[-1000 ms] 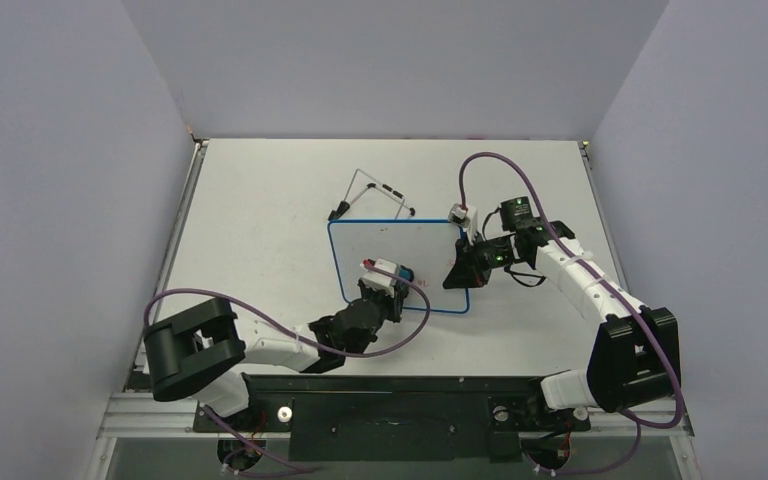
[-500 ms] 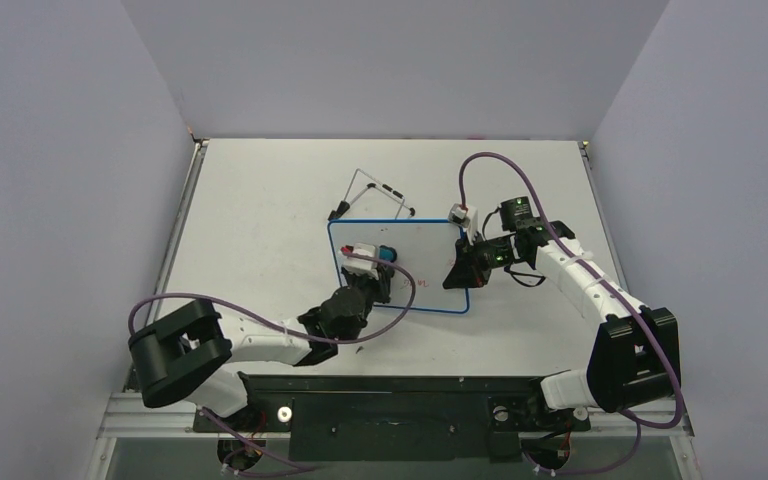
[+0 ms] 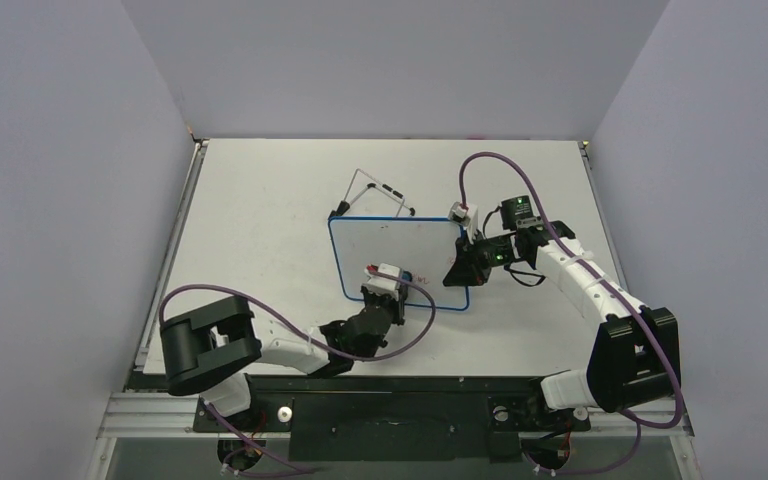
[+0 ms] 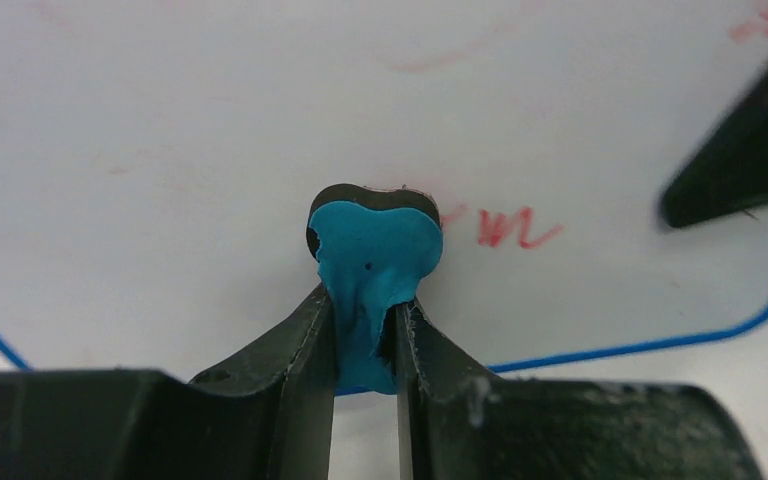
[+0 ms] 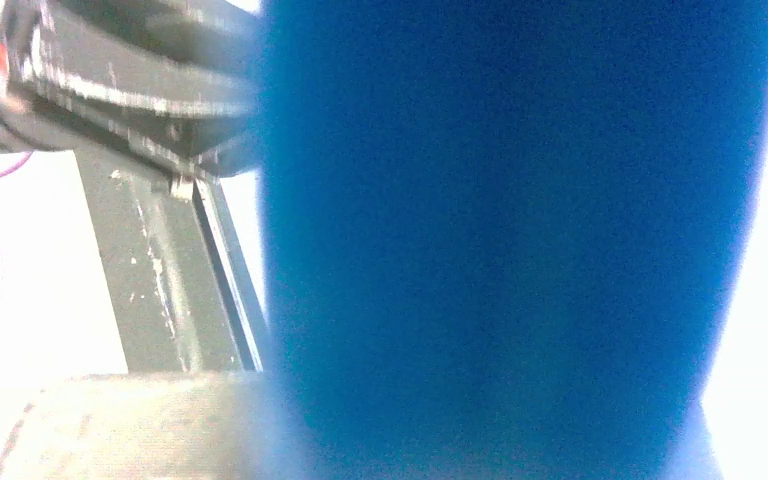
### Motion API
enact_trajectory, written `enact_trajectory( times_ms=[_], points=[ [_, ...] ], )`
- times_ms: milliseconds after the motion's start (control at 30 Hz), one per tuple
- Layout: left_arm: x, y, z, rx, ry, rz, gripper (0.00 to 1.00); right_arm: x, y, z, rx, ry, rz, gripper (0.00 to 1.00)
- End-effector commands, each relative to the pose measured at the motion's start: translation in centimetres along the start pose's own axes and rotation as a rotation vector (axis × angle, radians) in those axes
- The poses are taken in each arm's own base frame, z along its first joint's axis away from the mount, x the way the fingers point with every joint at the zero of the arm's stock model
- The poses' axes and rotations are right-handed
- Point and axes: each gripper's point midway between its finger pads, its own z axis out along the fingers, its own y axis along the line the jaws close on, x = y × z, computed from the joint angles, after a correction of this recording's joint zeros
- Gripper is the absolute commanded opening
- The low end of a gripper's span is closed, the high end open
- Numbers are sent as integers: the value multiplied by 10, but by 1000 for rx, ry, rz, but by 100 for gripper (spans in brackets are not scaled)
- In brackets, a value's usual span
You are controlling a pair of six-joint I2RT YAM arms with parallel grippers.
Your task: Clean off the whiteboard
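Top external: whiteboard (image 3: 390, 245) lengthwise left-right

The whiteboard (image 4: 210, 130) looks smooth and faintly glossy, the squashed eraser (image 4: 375, 250) soft matt blue foam, the wire stand (image 3: 390, 188) thin light metal.

Left arm (image 3: 280, 345): base bottom left, stretched low, forward and rightward, forearm close to table.
Left gripper (image 3: 394, 286): pointing away from base, fingers (image 4: 305, 350) almost together, pinching eraser (image 4: 375, 250) between tips.
Right arm (image 3: 585, 285): rising from bottom right, reaching forward, wrist bent inward to left.
Right gripper (image 3: 457, 274): angled left and down, jaws closed on whiteboard's edge; own wrist view too blurred for detail.
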Motion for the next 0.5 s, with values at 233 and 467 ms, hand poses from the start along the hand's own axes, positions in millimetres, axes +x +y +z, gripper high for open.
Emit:
enact_trajectory(
  times_ms=[233,467],
  points=[
    [-77,94,11,-305,-187,-137,0,4,11,-3,-16,17,-12,0],
    [-63,35,4,-148,-156,-145,0,5,11,-2,-19,21,-8,0]
  ],
)
